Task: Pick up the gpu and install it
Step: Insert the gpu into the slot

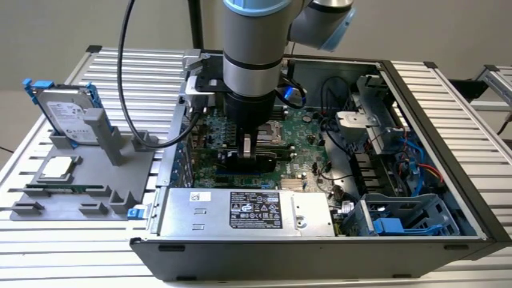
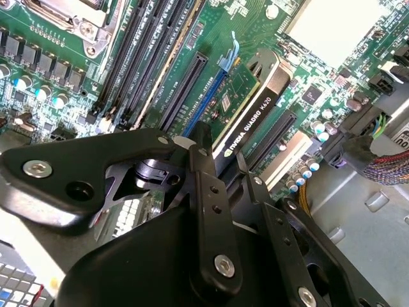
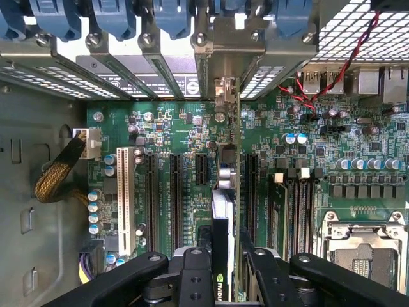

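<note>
Slatted aluminium desk (image 1: 448,84) carries an open black computer case (image 1: 432,180); the gripper (image 1: 247,157) has its jaws closed on the thin green gpu card with black shroud (image 2: 246,121), edge-down over the green motherboard (image 3: 166,128). Best kept vertical, bracket lined with the rear slot, pressed evenly.

The gpu (image 2: 252,112) stands on edge over the green motherboard (image 3: 179,137), its black shroud on one face and green board on the other. Its silver bracket end (image 3: 220,89) meets the case's rear slots, aligned with a long blue slot.
</note>
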Controlling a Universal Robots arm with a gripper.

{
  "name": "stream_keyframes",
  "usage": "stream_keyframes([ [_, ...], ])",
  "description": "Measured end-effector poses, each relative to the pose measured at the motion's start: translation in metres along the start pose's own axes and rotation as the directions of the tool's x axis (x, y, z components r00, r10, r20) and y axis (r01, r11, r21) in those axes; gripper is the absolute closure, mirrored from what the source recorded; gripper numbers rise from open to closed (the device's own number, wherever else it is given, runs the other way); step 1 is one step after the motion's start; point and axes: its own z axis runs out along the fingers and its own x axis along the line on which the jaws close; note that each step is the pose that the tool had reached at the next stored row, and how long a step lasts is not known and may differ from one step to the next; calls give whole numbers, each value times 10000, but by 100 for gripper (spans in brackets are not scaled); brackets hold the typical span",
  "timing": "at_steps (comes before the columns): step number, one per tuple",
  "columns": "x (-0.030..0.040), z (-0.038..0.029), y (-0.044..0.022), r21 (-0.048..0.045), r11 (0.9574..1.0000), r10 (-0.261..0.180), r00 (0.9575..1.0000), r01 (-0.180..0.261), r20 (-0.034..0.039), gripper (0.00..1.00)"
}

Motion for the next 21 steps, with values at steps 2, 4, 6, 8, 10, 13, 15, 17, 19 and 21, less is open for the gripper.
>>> stream_keyframes([
  [2,4,4,0,-2,10000,-6,10000,6,-2,100],
  [4,5,10,0,-3,10000,-8,10000,8,-7,100],
  [6,6,39,0,-4,10000,-9,10000,9,-11,100],
  [8,6,67,0,-5,10000,-9,10000,9,-10,100],
  [10,6,79,1,-7,10000,-7,10000,7,-9,100],
  [13,5,81,0,-3,10000,-7,10000,7,-6,100],
  [15,5,81,0,-3,10000,-7,10000,7,-7,100],
  [17,4,90,0,4,10000,-6,10000,6,11,0],
  [19,4,86,0,0,10000,-7,10000,7,0,0],
  [21,6,73,0,-3,10000,-7,10000,7,-8,0],
])
